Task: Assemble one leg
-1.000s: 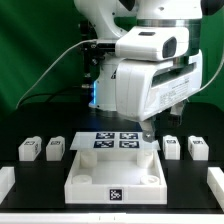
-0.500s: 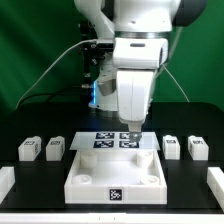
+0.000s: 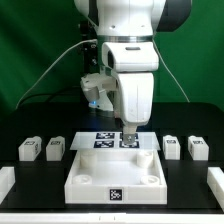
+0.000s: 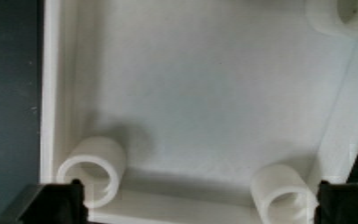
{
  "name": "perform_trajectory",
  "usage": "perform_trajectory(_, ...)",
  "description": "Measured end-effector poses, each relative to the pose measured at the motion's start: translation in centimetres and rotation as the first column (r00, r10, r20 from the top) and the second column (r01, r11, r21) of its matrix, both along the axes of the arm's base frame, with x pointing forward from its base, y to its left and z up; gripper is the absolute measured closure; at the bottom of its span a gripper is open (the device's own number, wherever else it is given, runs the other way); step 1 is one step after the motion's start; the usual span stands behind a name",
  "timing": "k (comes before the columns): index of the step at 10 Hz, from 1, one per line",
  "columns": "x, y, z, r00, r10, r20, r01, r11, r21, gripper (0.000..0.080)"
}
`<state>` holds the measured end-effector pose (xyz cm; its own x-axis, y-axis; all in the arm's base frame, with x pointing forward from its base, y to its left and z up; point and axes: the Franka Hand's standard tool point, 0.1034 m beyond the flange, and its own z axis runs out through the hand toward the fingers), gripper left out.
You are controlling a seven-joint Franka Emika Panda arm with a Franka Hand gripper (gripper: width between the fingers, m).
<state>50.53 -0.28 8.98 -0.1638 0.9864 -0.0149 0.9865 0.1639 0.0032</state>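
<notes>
Several small white legs with tags stand on the black table in the exterior view: two on its left (image 3: pixel 29 150) (image 3: pixel 55 149) and two on its right (image 3: pixel 171 146) (image 3: pixel 196 147). None shows in the wrist view. My gripper (image 3: pixel 128 134) hangs over the far edge of the large white panel (image 3: pixel 90 172), between the two pairs and touching neither. In the wrist view my gripper (image 4: pixel 206 205) is open and empty. Its dark fingertips (image 4: pixel 55 202) stand wide apart above the panel's inner floor (image 4: pixel 194 100) and its two round corner posts (image 4: pixel 92 170) (image 4: pixel 282 186).
The marker board (image 3: pixel 105 141) lies behind the panel, partly under my gripper. White blocks sit at the near left corner (image 3: pixel 5 180) and near right corner (image 3: pixel 215 180) of the table. The arm's base and cables stand at the back.
The arm has swung from the exterior view's right to the centre and turned its wrist. The gripper now hangs lower, over the panel's far edge.
</notes>
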Motion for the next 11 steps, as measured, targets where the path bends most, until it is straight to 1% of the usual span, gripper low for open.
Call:
perform_trajectory(1, -0.2, -0.1, -0.2, 1.0, -0.007, -0.003, 0.007, 1.0, 0.0, 0.015)
perform_trajectory(2, -1.7, -0.2, -1.2, 0.999, -0.031, -0.01, 0.031, 1.0, 0.002, 0.015)
perform_trajectory(3, -3.9, -0.4, -2.5, 0.999, -0.035, -0.022, 0.036, 0.999, 0.005, 0.015)
perform_trajectory(4, -5.7, -0.7, -3.6, 0.998, -0.041, -0.037, 0.041, 0.999, 0.009, 0.015)
perform_trajectory(5, -7.0, -1.1, -5.3, 0.997, -0.054, -0.047, 0.055, 0.998, 0.017, 0.015)
perform_trajectory(6, -7.6, -1.3, -6.8, 0.996, -0.064, -0.064, 0.066, 0.998, 0.024, 0.015)
perform_trajectory(7, -7.6, -1.3, -7.9, 0.994, -0.076, -0.078, 0.079, 0.997, 0.027, 0.015)
perform_trajectory(8, -7.6, -1.3, -8.1, 0.993, -0.082, -0.08, 0.085, 0.996, 0.027, 0.015)
perform_trajectory(9, -7.6, -1.3, -8.1, 0.993, -0.082, -0.08, 0.085, 0.996, 0.027, 0.018)
perform_trajectory(10, -7.6, -1.3, -8.1, 0.993, -0.083, -0.081, 0.085, 0.996, 0.027, 0.018)
perform_trajectory(11, -7.6, -1.3, -8.2, 0.993, -0.083, -0.082, 0.085, 0.996, 0.027, 0.0365)
